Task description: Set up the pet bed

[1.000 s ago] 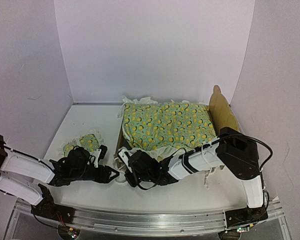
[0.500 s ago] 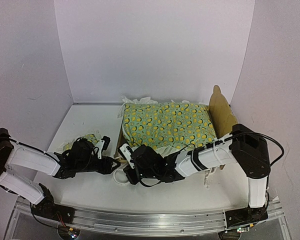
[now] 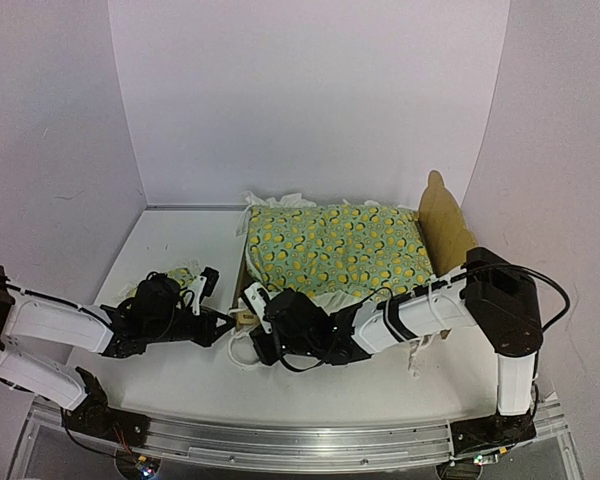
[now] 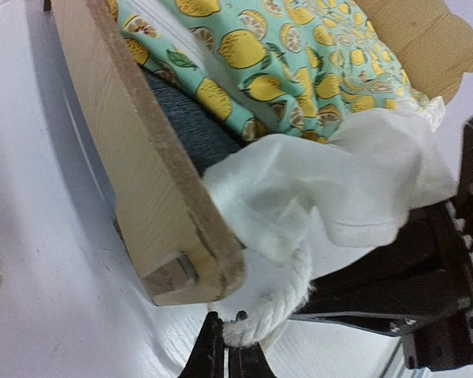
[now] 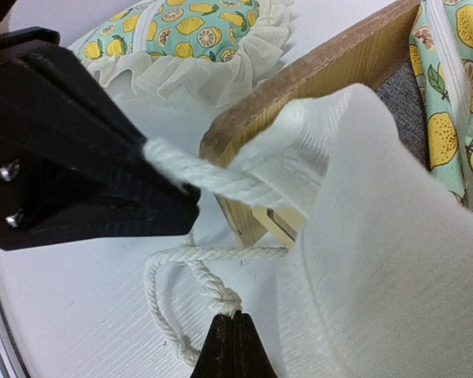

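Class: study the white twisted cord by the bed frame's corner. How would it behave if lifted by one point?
Probably floppy: the cord lies in a slack, knotted loop on the table. Likely light: it spans to the left fingers with little sag. Pulling may drag the white cloth it seems to enter, not the wooden frame.

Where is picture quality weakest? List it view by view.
Top external: even, soft light, faint shadows, fairly sharp. Left wrist: white cloth blown out, rope soft. Right wrist: the left gripper looms dark and blurred; the cloth washes out too.
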Tool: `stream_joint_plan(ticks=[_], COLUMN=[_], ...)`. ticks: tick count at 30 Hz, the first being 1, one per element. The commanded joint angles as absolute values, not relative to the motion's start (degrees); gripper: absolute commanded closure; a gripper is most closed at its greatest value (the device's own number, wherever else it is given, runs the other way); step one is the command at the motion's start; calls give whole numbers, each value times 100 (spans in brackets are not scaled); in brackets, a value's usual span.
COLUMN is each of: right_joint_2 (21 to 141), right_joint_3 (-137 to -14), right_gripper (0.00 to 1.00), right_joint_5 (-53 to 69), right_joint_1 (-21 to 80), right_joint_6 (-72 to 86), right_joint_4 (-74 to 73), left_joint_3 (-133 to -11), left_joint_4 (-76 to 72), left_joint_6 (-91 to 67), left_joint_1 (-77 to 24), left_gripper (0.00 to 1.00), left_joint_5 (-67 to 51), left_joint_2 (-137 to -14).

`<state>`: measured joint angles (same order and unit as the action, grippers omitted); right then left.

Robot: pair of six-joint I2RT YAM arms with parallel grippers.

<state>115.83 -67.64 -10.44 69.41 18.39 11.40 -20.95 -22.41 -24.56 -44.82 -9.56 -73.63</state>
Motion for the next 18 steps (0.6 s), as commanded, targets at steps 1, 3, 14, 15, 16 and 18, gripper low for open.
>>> stream_joint_plan(ticks=[1, 3, 14, 15, 16, 18], right_joint_2=[11222, 11334, 12059, 12134, 12179, 12267], right_joint_3=[-6866, -6931, -6782, -6754, -6687, -6502], right_gripper=[100, 100, 100, 100, 100, 100], right_joint_5=[-1222, -1238, -60, -44, 77, 208], right_joint_1=[6871, 6833, 6558, 6526, 6496, 6447], right_joint_6=[1943, 1938, 1767, 1767, 1767, 1753], right_joint_4=[1709, 1825, 3618, 3761, 3963, 4399], left_joint_3=[-1962, -1962, -2137, -2135, -2140, -2167], left_joint_4=[-2374, -2350, -2272, -2268, -2268, -2267], left_joint_6=[-2708, -2783, -2980, -2986, -2988, -3008], left_joint_1=[-4463, -4465, -4465, -4465, -4465, -4465], left_gripper=[100, 100, 100, 100, 100, 99], left_joint_5=[-1572, -1788, -2420, -2379, -2362, -2373], left_joint_2=[-6790, -6711, -6966, -6969, -6972, -6996])
